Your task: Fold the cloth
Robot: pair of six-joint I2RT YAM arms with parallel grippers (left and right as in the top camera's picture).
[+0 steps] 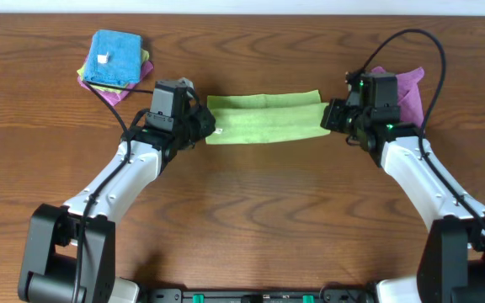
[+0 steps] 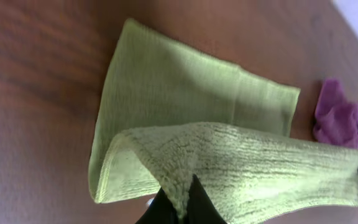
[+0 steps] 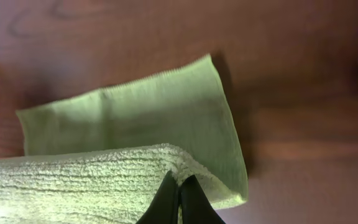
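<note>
the light lime-green square microfibre cloth (image 1: 263, 119) lies on the brown wooden table (image 1: 251, 219), its near edge pinched in the closed jaws of the left gripper (image 1: 209, 128) and right gripper (image 1: 327, 118), so both corners should travel level and taut to the far edge.

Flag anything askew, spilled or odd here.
Nothing spilled or damaged. The cloth is half folded, its lifted edge pinched by the left gripper and right gripper. The purple cloth lies crumpled beside the right arm.
</note>
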